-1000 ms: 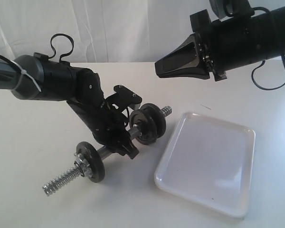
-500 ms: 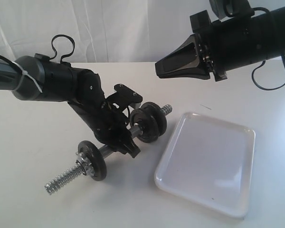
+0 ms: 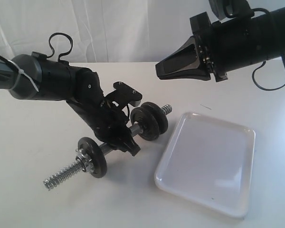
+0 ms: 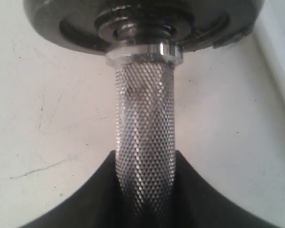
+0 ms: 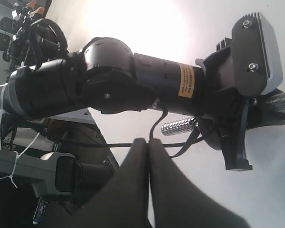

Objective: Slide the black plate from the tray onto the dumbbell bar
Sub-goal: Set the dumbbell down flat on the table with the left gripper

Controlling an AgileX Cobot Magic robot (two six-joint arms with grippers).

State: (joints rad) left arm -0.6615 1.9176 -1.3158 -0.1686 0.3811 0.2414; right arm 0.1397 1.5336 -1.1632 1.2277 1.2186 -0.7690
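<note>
Left gripper (image 3: 125,137) clamps the short chrome dumbbell bar (image 4: 145,142) mid-shaft, probably steadying it; right gripper (image 3: 159,69) hovers pinched shut, holding nothing.

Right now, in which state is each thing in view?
Left gripper, shut on the dumbbell bar at its knurled middle.
Right gripper, shut, holding nothing, in the air.
Dumbbell bar, gripped, carrying three black plates.
Black plates, two together at one end, one near the other.
Tray, flat on the table, no plate in it.
</note>
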